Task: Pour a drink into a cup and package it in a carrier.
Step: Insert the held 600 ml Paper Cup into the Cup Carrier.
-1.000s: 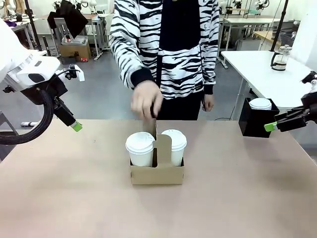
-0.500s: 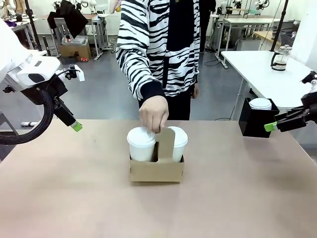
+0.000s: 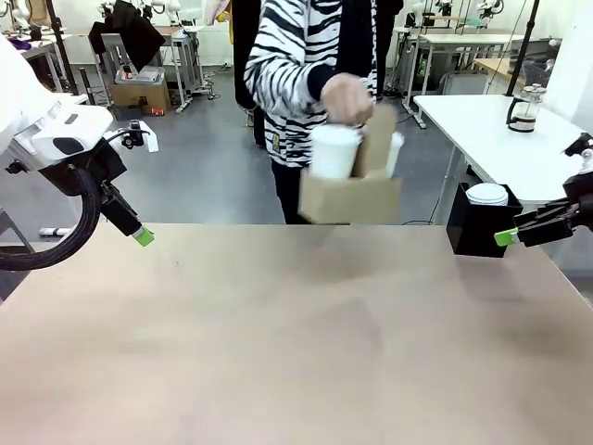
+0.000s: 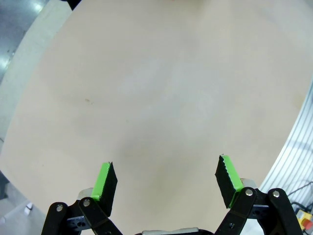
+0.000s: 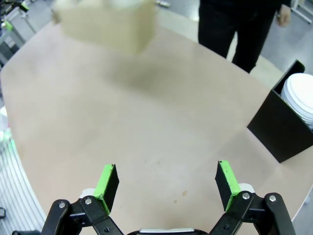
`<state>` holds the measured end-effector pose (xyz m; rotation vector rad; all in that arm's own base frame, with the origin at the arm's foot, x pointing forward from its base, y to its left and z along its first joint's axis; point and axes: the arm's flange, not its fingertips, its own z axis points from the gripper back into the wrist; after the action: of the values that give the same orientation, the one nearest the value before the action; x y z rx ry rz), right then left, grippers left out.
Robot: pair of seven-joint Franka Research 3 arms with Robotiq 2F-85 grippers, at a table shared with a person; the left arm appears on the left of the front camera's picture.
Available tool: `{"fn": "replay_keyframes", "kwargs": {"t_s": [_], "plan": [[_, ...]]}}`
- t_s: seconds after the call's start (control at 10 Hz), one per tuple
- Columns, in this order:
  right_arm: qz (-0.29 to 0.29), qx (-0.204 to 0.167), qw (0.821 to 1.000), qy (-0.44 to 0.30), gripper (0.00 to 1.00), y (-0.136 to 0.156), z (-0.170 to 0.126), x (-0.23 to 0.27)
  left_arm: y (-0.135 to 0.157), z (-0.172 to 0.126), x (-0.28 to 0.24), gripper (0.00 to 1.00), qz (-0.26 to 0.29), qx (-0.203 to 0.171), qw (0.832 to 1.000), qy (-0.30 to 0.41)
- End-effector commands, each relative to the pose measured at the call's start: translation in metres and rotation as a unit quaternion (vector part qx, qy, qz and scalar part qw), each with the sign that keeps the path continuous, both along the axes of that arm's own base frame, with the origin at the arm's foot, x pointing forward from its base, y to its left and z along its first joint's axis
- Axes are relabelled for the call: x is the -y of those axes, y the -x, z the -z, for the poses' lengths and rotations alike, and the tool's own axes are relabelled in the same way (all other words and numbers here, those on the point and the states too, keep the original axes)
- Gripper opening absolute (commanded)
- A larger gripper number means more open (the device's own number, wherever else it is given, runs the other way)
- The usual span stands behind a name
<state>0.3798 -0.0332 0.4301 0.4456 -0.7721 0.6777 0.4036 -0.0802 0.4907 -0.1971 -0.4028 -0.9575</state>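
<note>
Above the table (image 3: pixel 278 352), one hand (image 3: pixel 346 97) lifts one carrier (image 3: pixel 350 197) (two cups (image 3: pixel 334 151)); both tools (image 4: pixel 166 183) gape empty.

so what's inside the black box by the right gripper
A stack of white lids sits inside the black box, rising above its rim; in the front view a white lid tops it. The box's walls cover whatever lies below the lids.
</note>
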Motion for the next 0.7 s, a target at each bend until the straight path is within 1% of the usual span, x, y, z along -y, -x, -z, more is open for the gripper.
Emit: {"fn": "replay_keyframes", "kwargs": {"t_s": [0.0,0.6], "plan": [[-0.009,0.010,1.000,0.001,1.00,0.0010,0.0049,0.0029,0.0018,-0.0011,-0.0007,1.00,-0.005,0.001,1.000,-0.005],[-0.009,0.010,1.000,0.001,1.00,0.0010,0.0049,0.0029,0.0018,-0.0011,-0.0007,1.00,-0.005,0.001,1.000,-0.005]]}}
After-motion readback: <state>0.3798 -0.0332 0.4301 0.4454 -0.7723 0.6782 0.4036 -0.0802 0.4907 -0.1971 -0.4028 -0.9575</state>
